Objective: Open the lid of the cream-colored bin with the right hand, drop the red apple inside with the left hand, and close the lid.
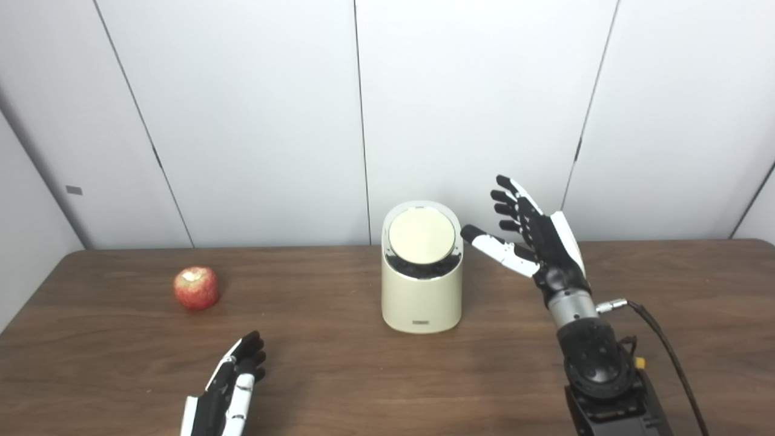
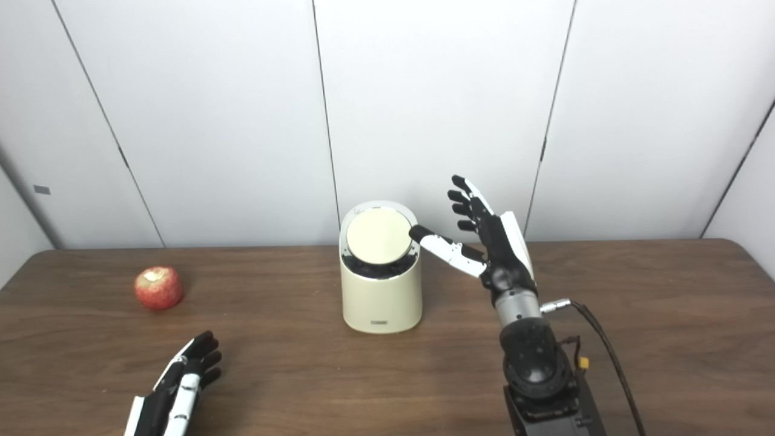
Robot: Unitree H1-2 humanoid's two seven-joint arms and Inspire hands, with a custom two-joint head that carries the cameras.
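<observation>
Nothing is done yet — the lid (image 1: 422,235) sits closed on the bin (image 1: 421,300) mid-surface. The right hand (image 1: 533,233) hangs spread and empty just beside it. The apple (image 1: 195,287) lies well left, untouched — the left hand (image 1: 233,378) hovers near it, released.

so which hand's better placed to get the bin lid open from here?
Right. The right hand is raised and open beside the cream-colored bin, its thumb near the closed lid. The left hand hovers low over the table, nearer the red apple.
</observation>
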